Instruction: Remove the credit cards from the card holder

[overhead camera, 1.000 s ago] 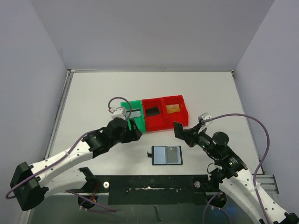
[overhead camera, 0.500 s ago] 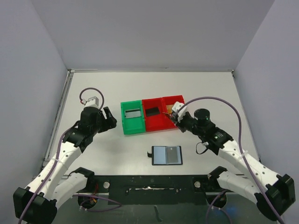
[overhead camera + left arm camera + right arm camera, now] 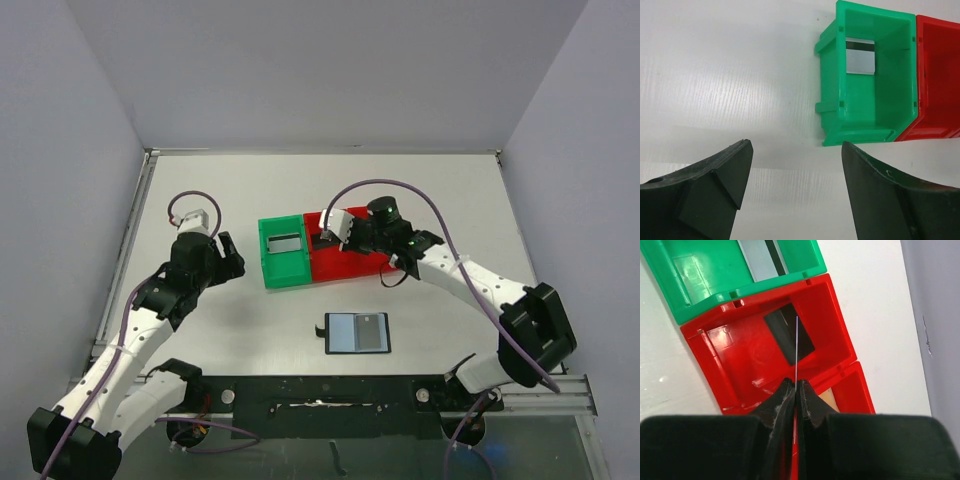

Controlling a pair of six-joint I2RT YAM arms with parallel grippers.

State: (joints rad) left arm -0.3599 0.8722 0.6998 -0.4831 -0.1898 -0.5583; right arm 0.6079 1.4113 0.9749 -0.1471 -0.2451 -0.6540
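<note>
We see the card holder point(image 3: 357, 332) lying open and flat on the white table point(image 3: 430, 185) in the lower middle of the overhead view. Its blue-grey glossy inside faces up and a small tab sticks out at its left edge. It sits apart from both arms and from the row of bins above it.

The right gripper point(image 3: 795, 385) hangs over the middle red bin point(image 3: 747, 367). Its jaws are pressed together on a held card point(image 3: 796, 345), which in the right wrist view shows only as a thin pale line standing on edge, so we cannot tell its colour. A black card point(image 3: 784, 335) lies flat on the floor of that bin, directly under the held one. In the lower right of the same view, a tan card point(image 3: 828, 399) peeks out of the next red bin point(image 3: 856, 390), mostly hidden behind the fingers.

The left gripper point(image 3: 794, 145) is off to the left of the bins, above bare table, with its jaws spread wide and nothing between them. In the left wrist view the green bin point(image 3: 865, 115) fills the upper right, touching the red one beside it. A greyish card point(image 3: 860, 56) rests against the green bin's far wall. The overhead view shows the green bin at the left end of the row.
</note>
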